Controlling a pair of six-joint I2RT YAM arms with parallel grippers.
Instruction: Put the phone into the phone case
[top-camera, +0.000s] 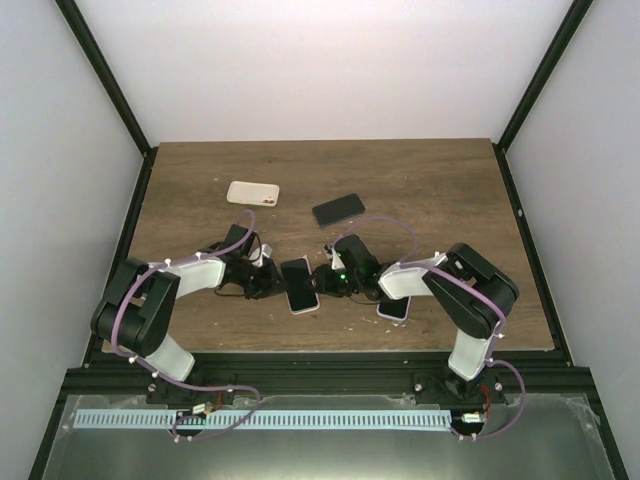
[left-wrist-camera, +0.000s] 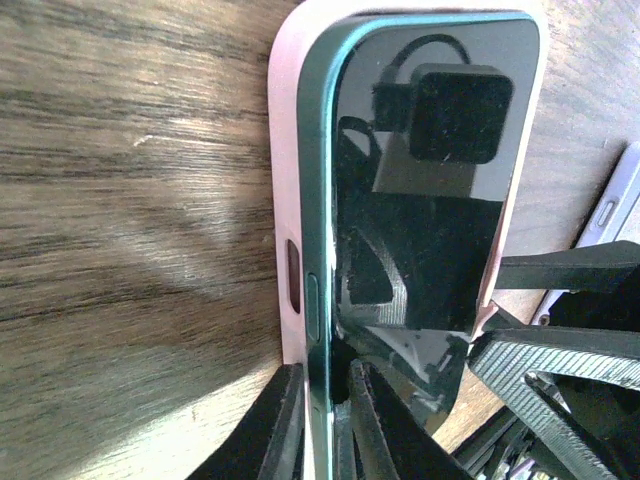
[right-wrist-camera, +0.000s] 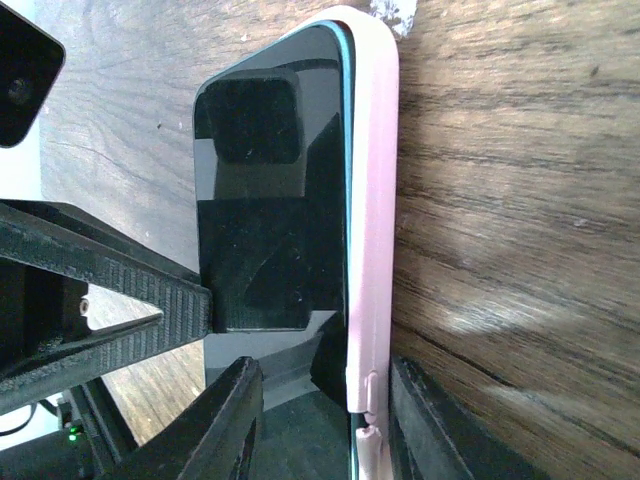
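Bright, even overhead light; top view sharp, wrist views soft at close range.

Top view: white walls (top-camera: 320, 60) nearly blown out, table (top-camera: 430, 170) evenly lit, arms throw short soft shadows. Left wrist view: glossy phone (left-wrist-camera: 430, 250) screen mirrors the camera, pale glare patch on the wood lower left, darker shadow zone beside the case (left-wrist-camera: 285, 150), left gripper (left-wrist-camera: 325, 368) blurred at the bottom edge. Right wrist view: same mirror reflection on the screen, brown wood at right fairly evenly lit, right gripper (right-wrist-camera: 322, 365) out of focus.
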